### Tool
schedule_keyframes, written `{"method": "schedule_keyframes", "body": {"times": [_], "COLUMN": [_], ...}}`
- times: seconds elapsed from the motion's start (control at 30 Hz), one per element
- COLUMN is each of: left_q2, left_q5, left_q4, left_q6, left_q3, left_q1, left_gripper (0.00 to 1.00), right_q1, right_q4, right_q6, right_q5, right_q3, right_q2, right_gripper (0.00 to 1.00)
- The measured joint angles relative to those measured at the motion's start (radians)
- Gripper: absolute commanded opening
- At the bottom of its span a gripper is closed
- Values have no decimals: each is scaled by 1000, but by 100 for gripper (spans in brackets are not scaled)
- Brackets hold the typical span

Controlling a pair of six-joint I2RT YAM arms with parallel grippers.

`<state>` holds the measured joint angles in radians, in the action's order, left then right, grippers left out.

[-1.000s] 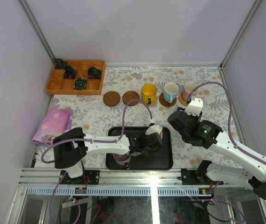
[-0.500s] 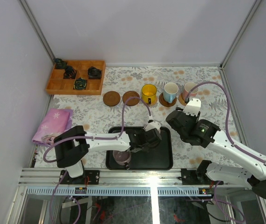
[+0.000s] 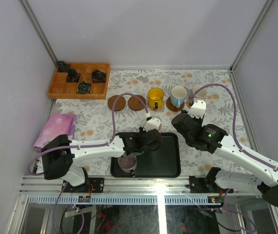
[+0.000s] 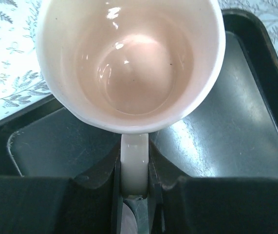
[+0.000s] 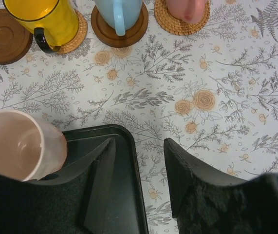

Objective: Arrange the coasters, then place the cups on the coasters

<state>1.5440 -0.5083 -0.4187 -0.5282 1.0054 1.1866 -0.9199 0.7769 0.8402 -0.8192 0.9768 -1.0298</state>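
My left gripper (image 4: 135, 161) is shut on the handle of the pale pink cup (image 4: 129, 63), held above the middle of the black tray's far edge. That cup (image 5: 17, 146) also shows at the lower left of the right wrist view. A mauve-grey cup (image 3: 127, 163) stands in the tray's near left corner. At the back, two bare wooden coasters (image 3: 116, 103) (image 3: 137, 102) lie left of the yellow cup (image 3: 155, 97), the blue-handled cup (image 3: 178, 96) and a pink-handled cup (image 3: 199, 92), each on a coaster. My right gripper (image 5: 139, 144) is open and empty over the tray's far right corner.
A wooden compartment box (image 3: 79, 80) with small black objects sits at the back left. A pink cloth (image 3: 56, 129) lies at the left edge. The right arm's cable arcs over the pink-handled cup. Walls close in the table on three sides.
The left gripper has shut on the pale pink cup's handle and carried it left and away from the near edge. The right arm has drifted slightly left, and its jaws have narrowed a little.
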Motion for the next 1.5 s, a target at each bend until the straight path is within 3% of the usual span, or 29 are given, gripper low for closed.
{"method": "schedule_keyframes", "body": {"times": [0.33, 0.57, 0.93, 1.1, 1.5], "left_q2": [-30, -58, 101, 182, 328], "left_q5": [-35, -32, 5, 58, 119], "left_q4": [39, 122, 320, 375, 428], "left_q6": [-17, 3, 132, 182, 213], "left_q3": [-20, -52, -16, 40, 155], "left_q1": [-161, -321, -482, -531, -599], "left_gripper": [0, 0, 0, 0, 0], "right_q1": [0, 0, 109, 187, 197], "right_q4": [-96, -138, -239, -280, -312], "right_q6": [-97, -149, -179, -187, -205], "right_q5": [-18, -28, 11, 49, 77], "right_q3": [2, 19, 24, 24, 24], "right_q2": [-56, -129, -157, -157, -206], "right_gripper": [42, 29, 43, 43, 43]}}
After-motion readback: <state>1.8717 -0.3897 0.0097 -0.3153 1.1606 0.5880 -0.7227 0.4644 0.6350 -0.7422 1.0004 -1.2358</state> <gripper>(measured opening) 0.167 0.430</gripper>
